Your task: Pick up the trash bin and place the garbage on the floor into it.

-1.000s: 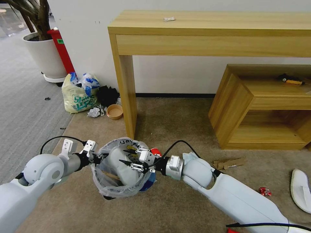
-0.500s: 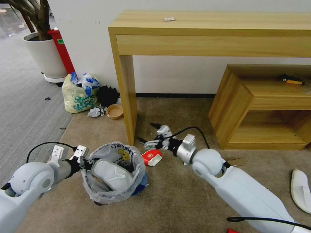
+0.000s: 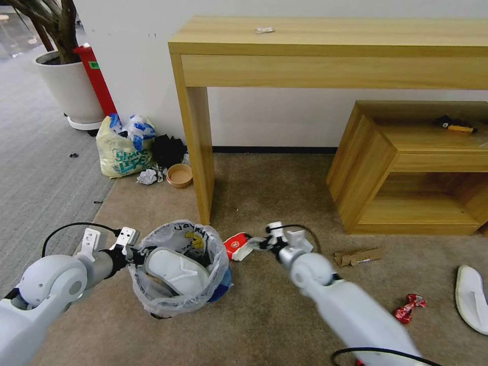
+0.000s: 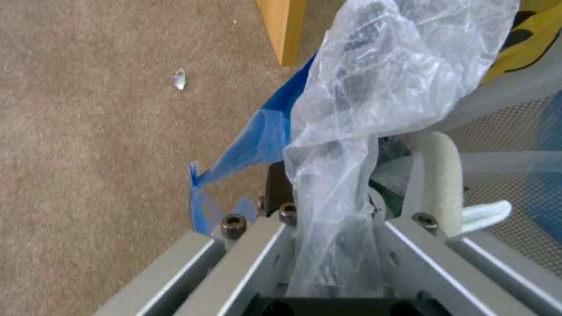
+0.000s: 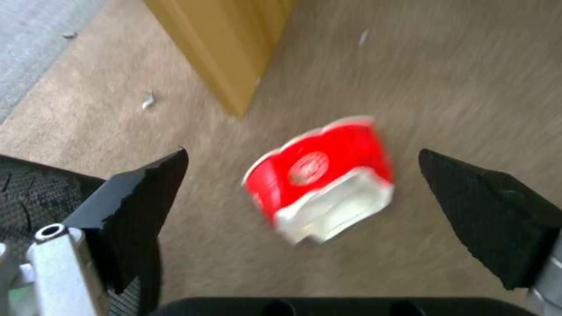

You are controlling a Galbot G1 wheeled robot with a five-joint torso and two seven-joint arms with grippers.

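I see a wooden desk [image 3: 325, 46], a low shelf unit [image 3: 406, 168], a potted plant [image 3: 68, 76], and what may be a screwdriver [image 3: 455, 124].

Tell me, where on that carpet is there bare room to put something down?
Open carpet lies between the table leg and the low shelf. It is crowded by the bin held by the left gripper, where the open right gripper nears a red carton.

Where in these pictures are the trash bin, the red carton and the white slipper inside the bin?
trash bin [image 3: 152, 300]: head view, on the crinkly bag at its near rim.
red carton [image 5: 319, 164]: right wrist view, on its red side.
white slipper [image 3: 175, 272]: head view, on its sole inside the bin.
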